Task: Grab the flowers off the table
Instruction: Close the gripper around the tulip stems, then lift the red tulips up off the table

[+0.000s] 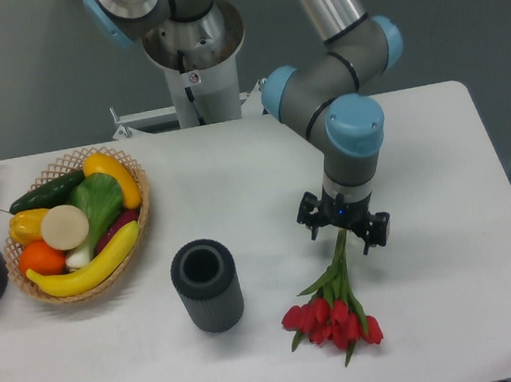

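Clearly light and floppy, the flowers (337, 304) near the table's (438, 159) front edge suit a stem grip; the gripper (344, 228) straddles the stems, still open.

Gripper (343, 228) over flowers' (334, 310) stems on table (236, 184).

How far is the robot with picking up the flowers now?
Done: the gripper has reached the stem end of the flowers. In hand: it sits right over the stems, but the fingers are not yet closed on them. Left: the red heads appear to rest on the table, so the lift is not yet done.
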Available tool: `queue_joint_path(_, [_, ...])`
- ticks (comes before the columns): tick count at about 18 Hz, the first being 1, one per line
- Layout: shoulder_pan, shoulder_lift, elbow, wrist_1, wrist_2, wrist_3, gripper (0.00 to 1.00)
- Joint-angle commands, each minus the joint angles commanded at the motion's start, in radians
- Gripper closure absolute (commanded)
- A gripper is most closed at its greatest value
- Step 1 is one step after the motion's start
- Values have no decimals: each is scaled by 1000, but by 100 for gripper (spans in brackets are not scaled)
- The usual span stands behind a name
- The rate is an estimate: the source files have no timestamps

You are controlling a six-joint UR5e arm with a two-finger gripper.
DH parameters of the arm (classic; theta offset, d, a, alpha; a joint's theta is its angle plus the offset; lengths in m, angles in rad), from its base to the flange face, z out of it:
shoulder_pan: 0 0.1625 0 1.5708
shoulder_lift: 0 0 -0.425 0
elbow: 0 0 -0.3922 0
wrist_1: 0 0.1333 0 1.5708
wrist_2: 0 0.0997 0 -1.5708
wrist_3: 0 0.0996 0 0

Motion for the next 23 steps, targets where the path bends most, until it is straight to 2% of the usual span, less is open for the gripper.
queue_joint_path(2, [-3, -11, 5, 0, 0, 2, 0])
queue_joint_path(4, [-2, -8, 11, 0, -2, 2, 12])
queue_joint_path(13, [3, -6, 19, 0, -3, 0, 87])
queue_joint_path(19, [14, 4, 55, 0, -5, 2, 91])
queue_joint_path(21, [11, 17, 81, 0, -9, 2, 100])
queue_joint_path(23, [9, 20, 110, 0, -21, 2, 100])
